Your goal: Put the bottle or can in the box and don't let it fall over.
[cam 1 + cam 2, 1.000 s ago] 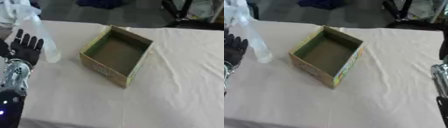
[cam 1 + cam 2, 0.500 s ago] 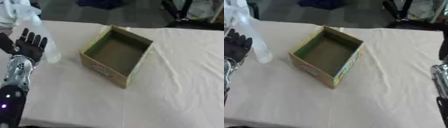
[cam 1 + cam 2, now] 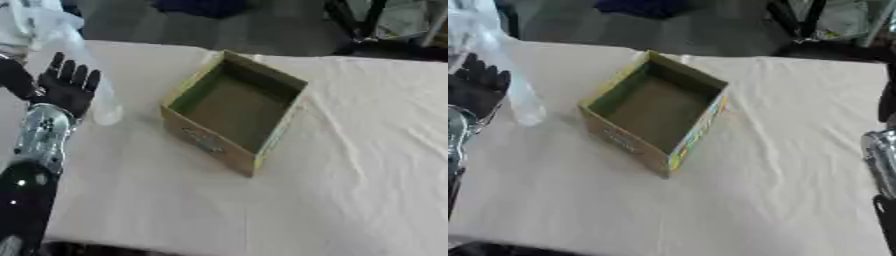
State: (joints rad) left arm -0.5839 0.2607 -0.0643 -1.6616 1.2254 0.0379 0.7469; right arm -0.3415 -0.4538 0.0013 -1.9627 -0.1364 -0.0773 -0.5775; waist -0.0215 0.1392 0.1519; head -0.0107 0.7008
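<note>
Left eye view: left hand (image 3: 63,90) seemingly before bottle (image 3: 87,75)

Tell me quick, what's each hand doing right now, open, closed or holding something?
Left hand: open, fingers straight, just short of the clear bottle, holding nothing.
Right hand: only part of it shows at the right eye view's right edge.
</note>
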